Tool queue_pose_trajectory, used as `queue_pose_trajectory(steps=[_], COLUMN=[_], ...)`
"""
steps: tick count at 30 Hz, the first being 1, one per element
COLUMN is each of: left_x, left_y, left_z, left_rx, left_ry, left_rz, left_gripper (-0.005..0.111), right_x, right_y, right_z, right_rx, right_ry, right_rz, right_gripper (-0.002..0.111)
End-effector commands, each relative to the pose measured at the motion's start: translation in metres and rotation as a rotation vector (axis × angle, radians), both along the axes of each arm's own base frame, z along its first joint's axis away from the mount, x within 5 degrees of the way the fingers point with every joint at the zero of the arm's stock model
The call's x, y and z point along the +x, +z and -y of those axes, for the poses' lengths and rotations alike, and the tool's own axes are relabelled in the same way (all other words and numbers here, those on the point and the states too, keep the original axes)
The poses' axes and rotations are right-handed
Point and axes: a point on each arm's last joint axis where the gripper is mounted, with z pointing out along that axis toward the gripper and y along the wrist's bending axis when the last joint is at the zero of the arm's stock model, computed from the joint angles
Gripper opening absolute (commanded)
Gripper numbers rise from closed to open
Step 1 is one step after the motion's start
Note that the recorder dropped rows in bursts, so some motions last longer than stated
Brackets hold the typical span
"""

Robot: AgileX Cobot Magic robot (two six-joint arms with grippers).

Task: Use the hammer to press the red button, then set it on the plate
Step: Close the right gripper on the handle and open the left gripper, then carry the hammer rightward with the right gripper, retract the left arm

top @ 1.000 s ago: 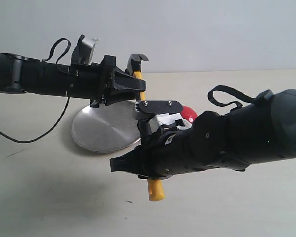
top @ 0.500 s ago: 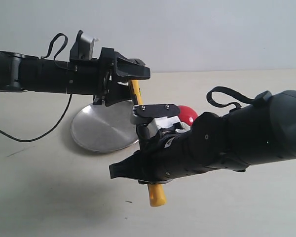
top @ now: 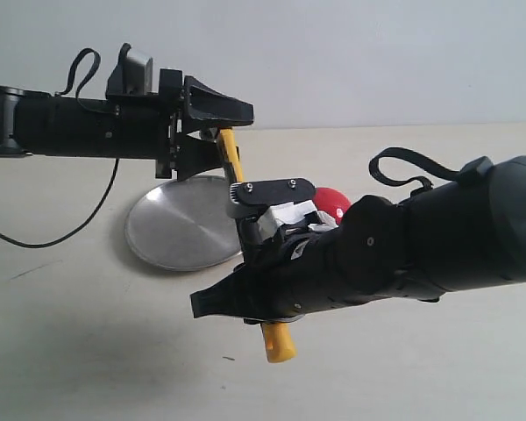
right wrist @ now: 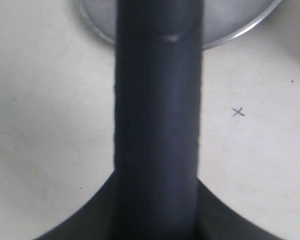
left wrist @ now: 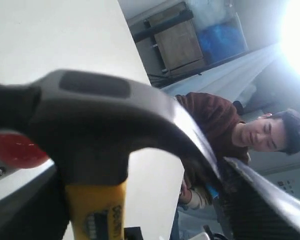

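Left tool (top: 235,139), in the exterior view, has its fingers above and below the top of the hammer (top: 231,160) and is wide open, not pinching the head. The hammer hangs raised and nearly upright, a little tilted, over the gap between the plate (top: 171,232) and the red button (top: 335,201), touching neither. The right tool (top: 200,303) lies across the lower handle with its fingers pointing out over the worktop (top: 88,351). The yellow butt shows beneath it, but I cannot tell whether those fingers clamp the handle. In the left wrist view the dark hammer head (left wrist: 100,120) fills the frame crosswise, its claw tip meeting one finger (left wrist: 262,192). A slice of the red button (left wrist: 12,150) shows beyond, apart from the head, and a person in a brown top (left wrist: 215,120) is in the background. The right wrist view gives only one dark bar (right wrist: 157,125) down the middle, with the plate's rim (right wrist: 230,25) and a small pencilled cross (right wrist: 237,112) on the worktop behind it. By my judgement, nothing shows whether the button has been pressed, and setting the hammer on the plate is not yet done.
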Motion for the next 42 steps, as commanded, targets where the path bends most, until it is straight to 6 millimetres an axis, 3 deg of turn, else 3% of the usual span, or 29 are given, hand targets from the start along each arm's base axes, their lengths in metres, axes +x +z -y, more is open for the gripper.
queue_pose_trajectory(steps=[1, 20, 26, 33, 36, 38, 42], left_x=[-0.001, -0.004, 0.0, 0.0, -0.001, -0.002, -0.008], left_y=[0.012, 0.007, 0.012, 0.035, 0.043, 0.046, 0.053], left_z=[-0.01, -0.018, -0.044, -0.077, -0.086, -0.093, -0.104], left_rx=[-0.017, 0.069, 0.117, 0.156, 0.168, 0.18, 0.2], left_ry=[-0.025, -0.072, -0.035, 0.026, 0.046, 0.058, 0.078], left_rz=[0.01, 0.005, -0.005, 0.043, 0.056, 0.062, 0.075], left_gripper=[0.075, 0.075, 0.075, 0.073, 0.066, 0.054, 0.016], right_x=[0.003, 0.003, 0.004, 0.011, 0.008, 0.005, -0.005], right_y=[0.008, 0.041, 0.047, 0.057, 0.071, 0.084, 0.11], right_z=[0.0, 0.003, 0.007, 0.039, 0.056, 0.069, 0.088], right_rx=[0.005, 0.067, 0.077, 0.065, 0.053, 0.044, 0.027], right_ry=[0.002, -0.017, -0.027, -0.041, -0.021, -0.019, -0.032], right_rz=[0.059, 0.163, 0.168, 0.084, 0.064, 0.075, 0.118], right_gripper=[0.0, 0.0, 0.0, 0.0, 0.0, 0.0, 0.0])
